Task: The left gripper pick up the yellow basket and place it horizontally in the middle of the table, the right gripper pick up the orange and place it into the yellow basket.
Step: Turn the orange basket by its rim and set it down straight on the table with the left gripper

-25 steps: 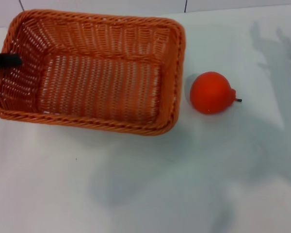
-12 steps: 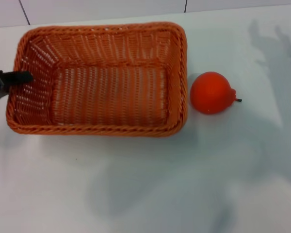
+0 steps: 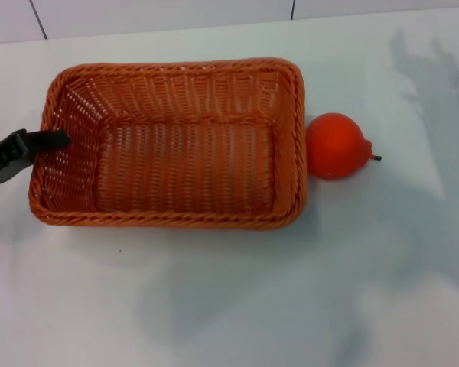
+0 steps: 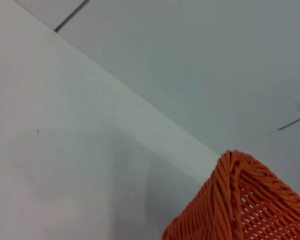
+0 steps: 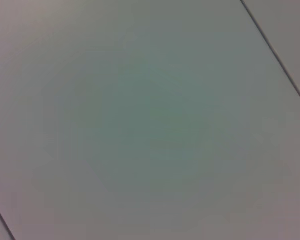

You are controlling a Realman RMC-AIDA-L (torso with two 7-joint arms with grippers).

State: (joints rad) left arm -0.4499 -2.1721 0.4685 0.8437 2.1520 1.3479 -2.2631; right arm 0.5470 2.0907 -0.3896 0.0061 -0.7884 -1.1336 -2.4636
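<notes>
One arm is working: the left gripper point(image 3: 52, 141), slim and black, sits at the short end wall of the orange basket point(image 3: 172, 145), a big orange-brown woven wicker rectangle with a braided rim. A dark finger point(image 3: 50, 139) lies over the rim on the inside of that wall, so the pincer looks clamped on the wall, with the outer finger hidden behind the wicker. From the pincer, the basket stretches away lengthwise across the plain white table point(image 3: 229, 306). The small round glossy orange point(image 3: 335, 146), with a short dark stem, is beyond the basket's far end, touching or just beside the far rim; contact cannot be settled. The left wrist view shows only a basket corner point(image 4: 240, 200) over white table.

The right gripper is not in view; its wrist camera shows blank surface.

Handling, judged: the basket is probably light and fairly stiff but may flex and tilt when held by one wall, so pinching the braided rim is the firm hold. The orange is likely smooth and rolls easily; take it across its widest part, clear of the stem.
</notes>
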